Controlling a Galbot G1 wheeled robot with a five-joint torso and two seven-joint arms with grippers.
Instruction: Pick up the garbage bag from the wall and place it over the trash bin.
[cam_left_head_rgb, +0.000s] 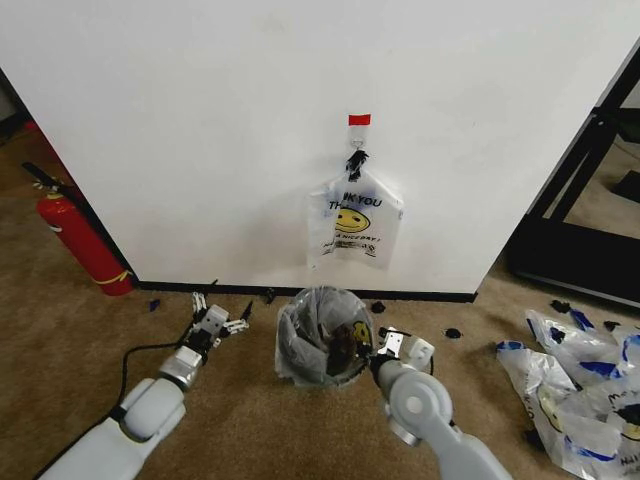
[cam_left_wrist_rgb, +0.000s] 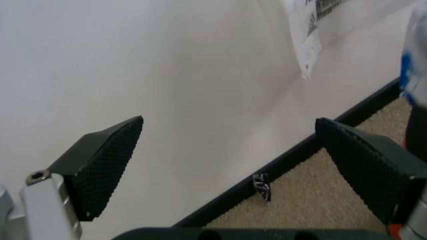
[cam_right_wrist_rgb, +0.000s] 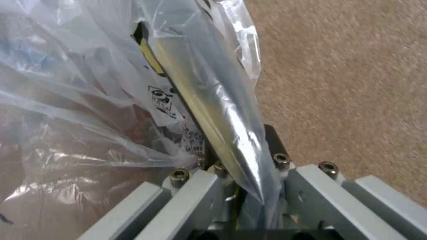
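Right gripper (cam_left_head_rgb: 393, 345) sits closest to us, low at the rim of the small round dark see-through trash bin (cam_left_head_rgb: 322, 345), and the right wrist view shows its grey jaws clenched on a fold of clear printed plastic film (cam_right_wrist_rgb: 200, 100). That film looks like a liner already draped in and over the bin. Across the bin, the left gripper (cam_left_head_rgb: 215, 318) hovers well above the brown carpet (cam_left_head_rgb: 230, 420) near the black baseboard (cam_left_head_rgb: 300, 291), released, its two dark textured pads (cam_left_wrist_rgb: 103, 165) spread wide with nothing between them.

Up on the white wall (cam_left_head_rgb: 200, 120), the thin whitish garbage bag (cam_left_head_rgb: 353, 222) with the yellow smiley and "THANK YOU" print hangs from a black clip under a strip of red tape (cam_left_head_rgb: 359, 119), directly above the bin and untouched.

Risks from here, as I read it: the bin looks light, so a tug on the pinched film could tip or drag it. A hard pull on the hanging bag might tear a handle rather than free it. Loose clear bags (cam_left_head_rgb: 570, 385) with blue and yellow print lie on the carpet at right, and a red fire extinguisher (cam_left_head_rgb: 85, 245) stands at left, well apart from the action.
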